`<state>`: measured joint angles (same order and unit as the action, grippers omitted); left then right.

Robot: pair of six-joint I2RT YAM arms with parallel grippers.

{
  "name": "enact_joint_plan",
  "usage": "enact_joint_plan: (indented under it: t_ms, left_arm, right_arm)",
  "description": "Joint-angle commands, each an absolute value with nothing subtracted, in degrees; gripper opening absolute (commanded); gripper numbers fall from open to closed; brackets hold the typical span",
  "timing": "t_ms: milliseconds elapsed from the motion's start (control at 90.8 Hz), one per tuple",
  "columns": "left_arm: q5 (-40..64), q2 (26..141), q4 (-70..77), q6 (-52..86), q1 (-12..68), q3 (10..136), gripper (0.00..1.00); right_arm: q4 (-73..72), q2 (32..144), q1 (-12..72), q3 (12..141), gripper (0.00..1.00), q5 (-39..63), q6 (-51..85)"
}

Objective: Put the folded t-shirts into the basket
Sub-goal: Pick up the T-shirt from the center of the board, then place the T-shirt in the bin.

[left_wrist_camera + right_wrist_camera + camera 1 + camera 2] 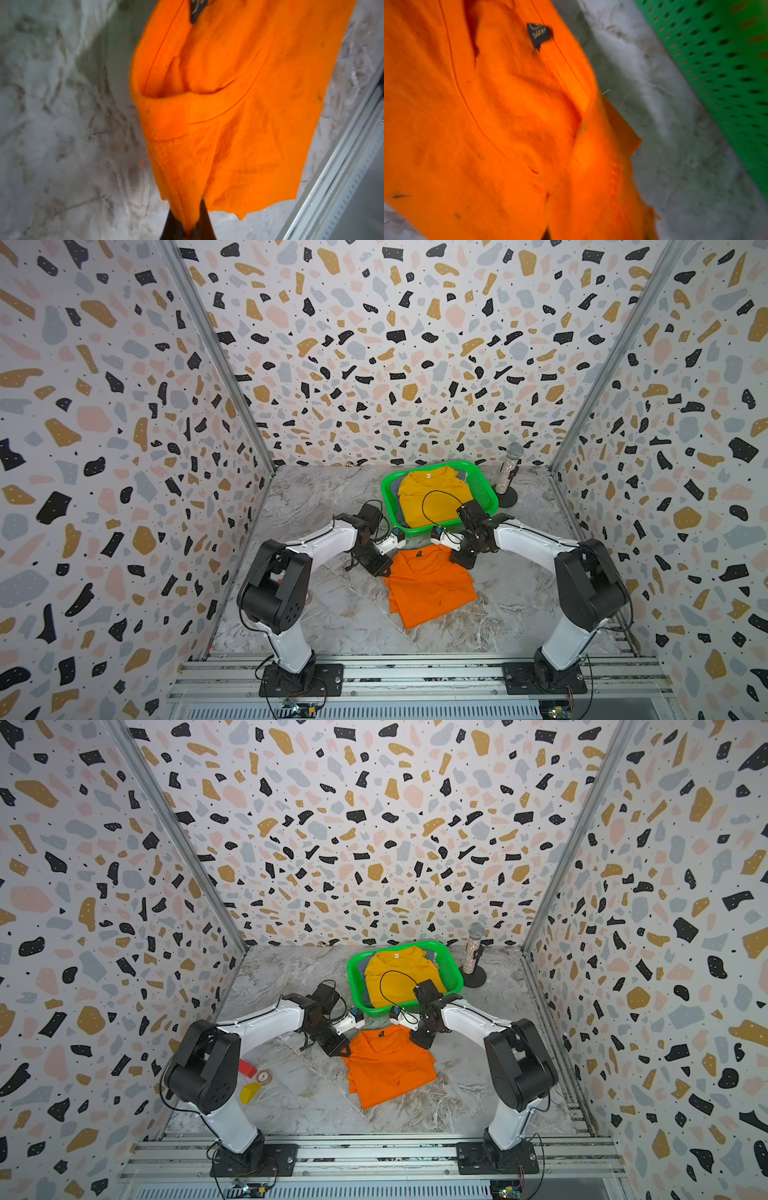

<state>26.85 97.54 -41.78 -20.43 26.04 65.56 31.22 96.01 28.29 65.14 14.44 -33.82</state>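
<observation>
Mustard t-shirt (432, 497) lies in the basket (484, 493), with a grey-blue fabric (469, 477) edge showing under it. Orange t-shirt (432, 593) is on the tabletop (332, 510) beside the basket, not yet in. Left tool (188, 228) and right tool (459, 562) are each clamped on one of its far corners. Judged: lift and transfer remain.

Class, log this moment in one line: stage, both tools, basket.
stage: gripping orange t-shirt | left tool: shut on it | right tool: shut on it | basket: holds mustard t-shirt

Grey marbled tabletop (316, 497), green basket (482, 487) at back, orange t-shirt (430, 589) nearer, microphone stand (508, 475) beside basket
</observation>
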Motion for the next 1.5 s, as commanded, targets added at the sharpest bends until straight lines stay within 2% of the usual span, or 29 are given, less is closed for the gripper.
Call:
enact_joint_plan:
  t_ms: [0,220,573,1079,1486]
  left_arm:
    - [32.22,93.89,-42.58,-21.85,25.88,69.28,0.00]
    - [34.00,92.74,-43.53,-21.67,25.88,78.00,0.00]
    - [32.10,101.25,-44.85,-19.96,25.85,98.66,0.00]
    - [24.96,127.51,-50.07,-14.92,22.37,134.46,0.00]
    - [22.13,135.48,-45.85,-14.65,20.30,134.89,0.00]
  right_arm:
    - [30.04,88.94,28.21,65.46,0.00,12.60,-31.82]
    - [32.63,82.74,26.87,69.29,0.00,6.13,-32.25]
    - [34.64,85.00,21.97,80.36,0.00,-0.34,-30.94]
    - [38.42,109.64,17.67,106.20,0.00,-4.00,-31.23]
    - [40.32,124.16,17.67,117.04,0.00,-6.26,-31.78]
